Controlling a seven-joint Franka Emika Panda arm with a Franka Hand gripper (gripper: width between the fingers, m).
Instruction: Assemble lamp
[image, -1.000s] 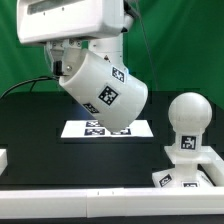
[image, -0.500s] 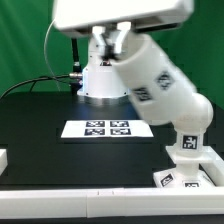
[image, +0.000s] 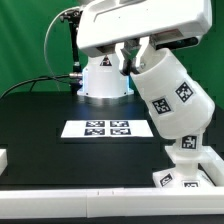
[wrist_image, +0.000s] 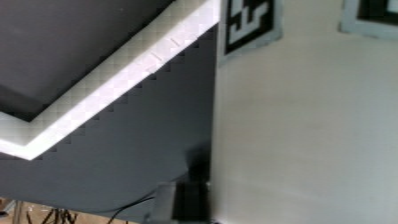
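My gripper (image: 141, 58) is shut on the rim of the large white tapered lamp shade (image: 175, 98), which carries square tags. The shade hangs tilted at the exterior view's right, its wide end down over the bulb. The round bulb is hidden by the shade; only its stem (image: 185, 148) shows below it. The stem stands on the small tagged lamp base (image: 185, 176) in the white corner bracket. In the wrist view the shade's white wall (wrist_image: 311, 130) and parts of two tags fill one side, with a dark finger (wrist_image: 196, 188) against it.
The marker board (image: 108, 128) lies on the black table at the middle. The robot pedestal (image: 103, 78) stands behind it before a green backdrop. A white block (image: 3, 158) sits at the left edge. A white rail (wrist_image: 111, 88) crosses the wrist view.
The gripper has carried the shade from the exterior view's left to the right. The shade has swung nearer upright and now covers the bulb's round head.
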